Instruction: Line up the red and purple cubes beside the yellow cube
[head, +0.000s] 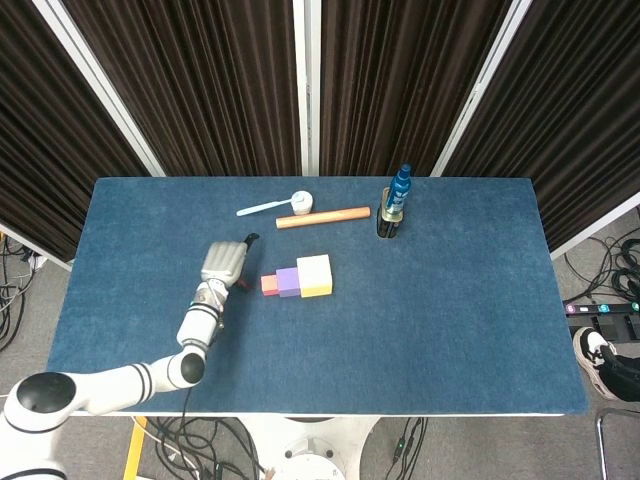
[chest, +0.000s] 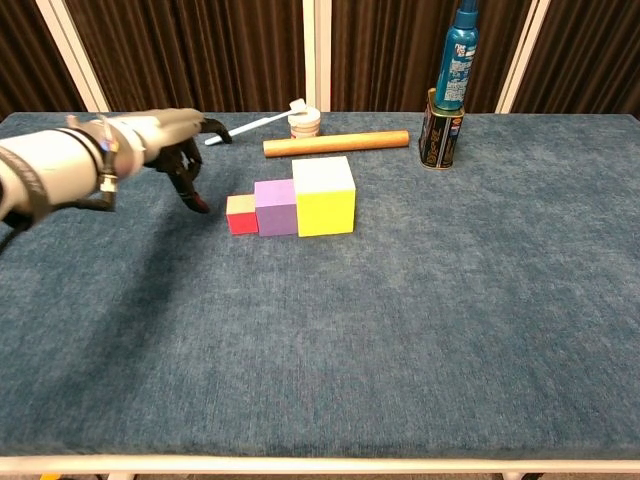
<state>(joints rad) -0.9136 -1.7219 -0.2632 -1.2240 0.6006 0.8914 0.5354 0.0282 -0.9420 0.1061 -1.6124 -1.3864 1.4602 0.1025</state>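
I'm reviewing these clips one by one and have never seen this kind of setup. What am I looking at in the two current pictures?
It is a two-armed robot with humanlike hands, steered remotely at a blue table. One picture looks down from its head camera, the other looks forward from its chest. Only the left hand shows; it holds nothing and hangs just left of the blocks, touching none. In a row, touching: red cube, purple cube, and the bigger yellow cube. Behind them lie a wooden rolling pin, a small white jar, a toothbrush, and a blue bottle standing on a tin can.
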